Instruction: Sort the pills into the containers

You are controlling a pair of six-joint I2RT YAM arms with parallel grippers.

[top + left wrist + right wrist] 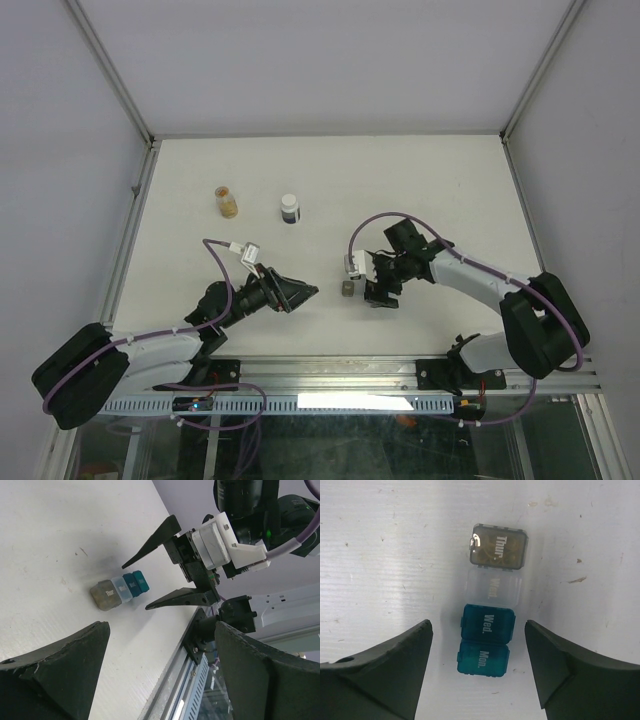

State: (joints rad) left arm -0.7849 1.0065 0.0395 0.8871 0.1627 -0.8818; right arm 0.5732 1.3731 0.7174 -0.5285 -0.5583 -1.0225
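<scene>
Right pincer (477, 624) is spread wide, fingers (385, 670) on either side of the row of containers (346, 289) with a gap on both sides, so it's touching nothing and gripping nothing. In the right wrist view the row runs straight from 12 o'clock to 6 o'clock, 4 little boxes butted end to end on the white table (450, 190). There's a grey cube (499, 546) marked "Thur." at 12, then a clear cell (494, 588) marked "Wed.", then a teal Wed. cell (487, 624), and a teal Mon. cell (483, 657) at 6. Day labels all face up. The fingertips sit about level with the teal Wed. cell. Something brownish shows through the grey lid, can't make out what.

Left pincer (161, 625) is spread open too, nothing in it. In the top view it's near the row at its 9 o'clock, nose aimed at the boxes but not touching them. So the row sits between the 2 pincers, just beside the right one.

From the left wrist camera you can see the right pincer's 2 fingers angled toward the row, tips close to the teal end. Whether they're off the table or resting on it I can't tell.

Up at about 11 o'clock from the row, well apart, 2 small bottles stand upright near each other: an amber bottle (227, 201) and, at its 3 o'clock, a dark bottle (289, 209) with a white cap.
</scene>
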